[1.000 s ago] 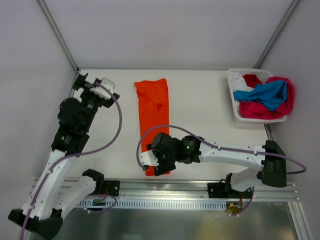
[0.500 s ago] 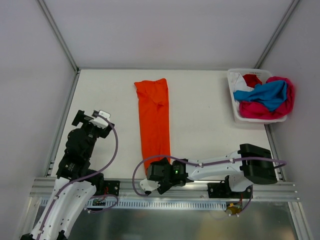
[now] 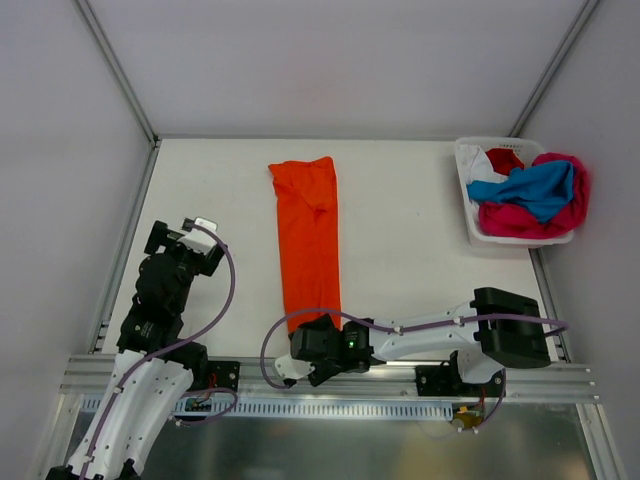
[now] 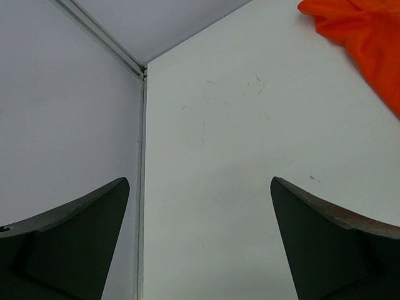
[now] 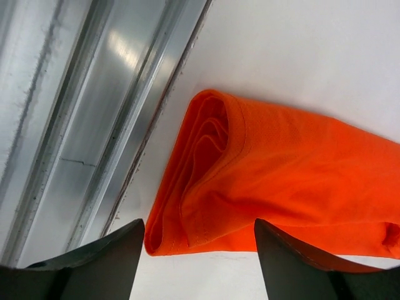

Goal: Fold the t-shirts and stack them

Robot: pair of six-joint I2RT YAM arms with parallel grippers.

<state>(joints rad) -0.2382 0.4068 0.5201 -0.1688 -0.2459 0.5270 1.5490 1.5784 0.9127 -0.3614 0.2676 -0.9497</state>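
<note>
A vivid orange t-shirt (image 3: pixel 308 235) lies folded into a long narrow strip down the middle of the table. Its layered near end shows in the right wrist view (image 5: pixel 262 175). My right gripper (image 3: pixel 293 362) hovers at that near end by the table's front edge. It is open, and its fingers (image 5: pixel 200 226) stand either side of the shirt's corner without holding it. My left gripper (image 3: pixel 185 245) is open and empty over bare table at the left (image 4: pixel 200 181). The orange shirt's far corner (image 4: pixel 369 37) lies to its right.
A white plastic basket (image 3: pixel 466 205) at the back right holds blue (image 3: pixel 535 185), magenta-pink (image 3: pixel 520 222), red (image 3: pixel 505 160) and white (image 3: pixel 478 160) shirts. A metal rail (image 5: pixel 94 125) runs along the table's front edge beside the right gripper. White walls enclose the table.
My left arm has drawn back from the far left corner to the near left. My right gripper has come down at the shirt's near end.
</note>
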